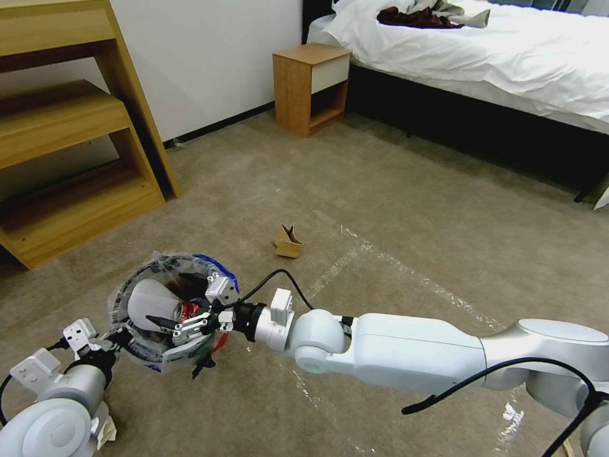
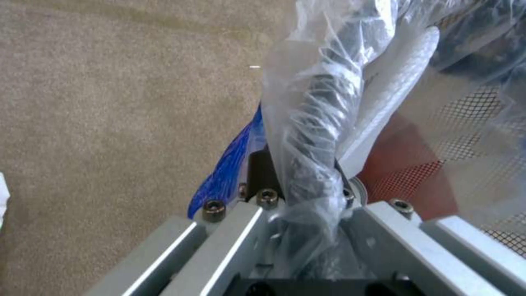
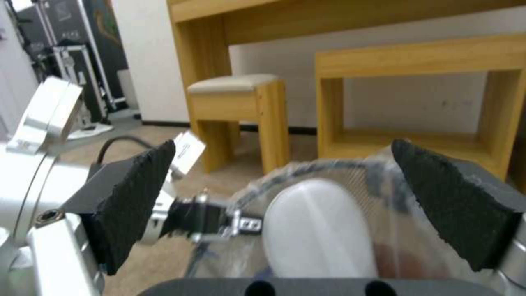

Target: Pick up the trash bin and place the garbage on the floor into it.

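Light, thin-walled trash bin (image 1: 166,304) held off the floor (image 1: 393,209), left end effector (image 1: 117,337) clamped on its crinkly, slippery bagged rim, right end effector (image 1: 166,322) spread empty above it; cardboard scrap (image 1: 287,242) well apart, likely light, crushable, best pinched by an edge.

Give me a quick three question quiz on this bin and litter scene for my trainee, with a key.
1. True or false: the left gripper is clamped on the rim of the trash bin.
2. Which piece of litter lies on the floor beyond the bin? A) cardboard scrap B) glass bottle C) banana peel
3. Fill in: the right gripper hangs over the bin's mouth with its fingers ____.

Key
1. True; its fingers pinch the rim and the bag liner.
2. A, the cardboard scrap.
3. Open; nothing sits between its pads, and a white slipper lies in the bin.
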Robot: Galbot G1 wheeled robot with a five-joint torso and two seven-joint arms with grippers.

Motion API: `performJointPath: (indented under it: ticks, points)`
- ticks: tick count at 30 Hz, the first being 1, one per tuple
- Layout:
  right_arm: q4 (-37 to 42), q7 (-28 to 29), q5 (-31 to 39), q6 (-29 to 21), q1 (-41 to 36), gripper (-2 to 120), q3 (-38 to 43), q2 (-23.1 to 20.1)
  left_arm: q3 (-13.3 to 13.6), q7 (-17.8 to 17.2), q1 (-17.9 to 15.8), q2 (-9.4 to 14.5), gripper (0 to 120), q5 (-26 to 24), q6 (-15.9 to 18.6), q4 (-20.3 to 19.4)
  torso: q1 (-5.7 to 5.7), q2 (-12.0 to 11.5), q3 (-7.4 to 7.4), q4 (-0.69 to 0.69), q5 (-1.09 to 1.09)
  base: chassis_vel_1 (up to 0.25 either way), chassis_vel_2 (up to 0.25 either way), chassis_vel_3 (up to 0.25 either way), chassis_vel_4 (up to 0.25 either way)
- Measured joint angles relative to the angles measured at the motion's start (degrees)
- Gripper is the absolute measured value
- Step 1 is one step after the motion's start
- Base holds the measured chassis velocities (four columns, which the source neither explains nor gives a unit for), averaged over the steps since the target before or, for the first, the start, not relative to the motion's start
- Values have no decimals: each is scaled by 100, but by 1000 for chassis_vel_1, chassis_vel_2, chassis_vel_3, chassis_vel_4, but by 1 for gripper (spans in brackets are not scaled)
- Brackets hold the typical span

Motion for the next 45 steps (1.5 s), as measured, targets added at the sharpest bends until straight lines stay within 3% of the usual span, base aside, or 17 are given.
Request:
performJointPath:
  ticks: [12,14,20,23,26,30,36,39,45]
  points:
    - [623,83,375,3,-348,100,1543,-509,-67,1,-57,69,1,-53,-6,25,0,0,0,-1,1,0,0,0,0]
    - [893,56,479,19,-579,100,2178,-724,-79,-2,-49,79,1,-56,-6,25,0,0,-1,0,1,0,0,0,0]
    - [1089,-53,518,82,-1067,100,3036,-987,-95,-4,-38,89,1,-55,-6,25,0,0,0,-1,1,0,0,0,0]
    - [1295,-144,498,80,-1742,100,4055,-1263,-113,-4,-37,109,1,-56,-11,25,0,0,0,-2,3,0,0,0,0]
    - [1384,-117,458,72,-1932,100,4371,-1348,-120,-4,-43,112,1,-55,-12,23,0,0,0,-2,2,0,0,0,0]
    - [1622,85,191,80,-2438,100,5147,-1509,-166,-5,-24,93,1,-54,-26,-19,0,0,-1,-4,2,0,0,0,0]
    - [1747,207,-427,152,-3257,100,6174,-1412,-390,3,183,-62,1,26,-120,-186,0,1,-1,2,1,0,0,0,0]
    - [1967,227,-1030,236,-4300,100,7087,-1234,-432,0,197,-87,1,46,-128,-250,0,0,-1,-2,1,0,0,0,0]
    - [2050,22,-1627,560,-5407,100,8132,-1030,-442,-6,217,-91,1,69,-130,-271,0,0,-1,-2,1,0,0,0,0]
